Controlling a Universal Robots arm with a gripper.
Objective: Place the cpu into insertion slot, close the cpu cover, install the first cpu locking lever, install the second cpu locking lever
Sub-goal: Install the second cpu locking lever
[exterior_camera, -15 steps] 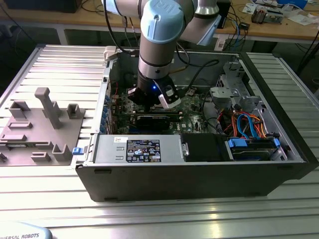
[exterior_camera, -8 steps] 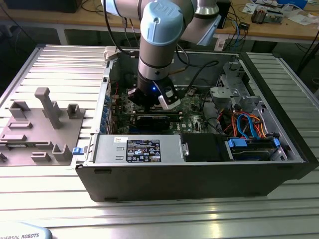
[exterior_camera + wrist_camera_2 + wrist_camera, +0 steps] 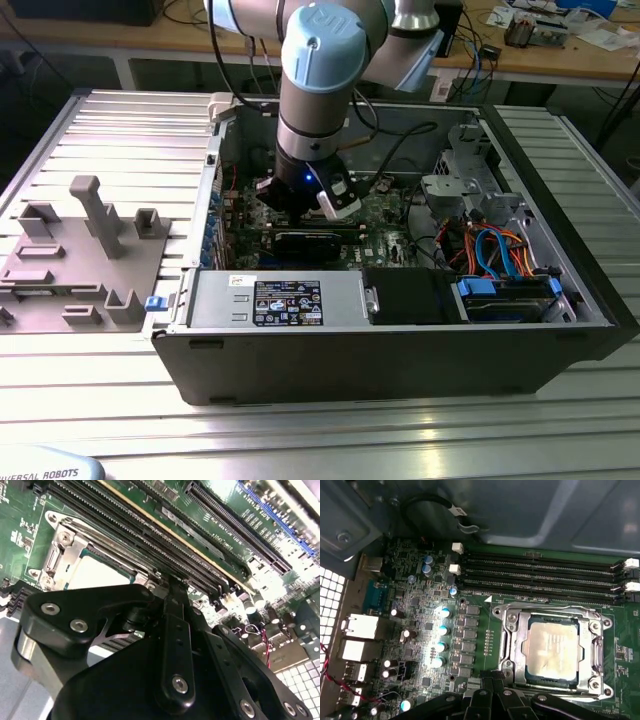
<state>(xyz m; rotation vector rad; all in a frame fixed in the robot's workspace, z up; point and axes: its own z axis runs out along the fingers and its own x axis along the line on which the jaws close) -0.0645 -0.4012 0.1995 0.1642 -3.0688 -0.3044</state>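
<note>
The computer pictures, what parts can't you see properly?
- Exterior view: the arm's wrist stands in front of the insertion slot and hides it.
- Second wrist view: the black gripper hides most of the cpu and the near half of the cpu cover.
- First wrist view: the picture's edge cuts off the gripper's body; whether the locking levers beside the cpu cover are latched cannot be told.

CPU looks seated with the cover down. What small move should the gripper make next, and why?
Probably ease the gripper slightly down toward the near edge of the cpu cover, beside which it hovers. The cpu lies seated and the cover appears closed around it, so locking seems to be what remains, though I cannot tell if anything is latched.
</note>
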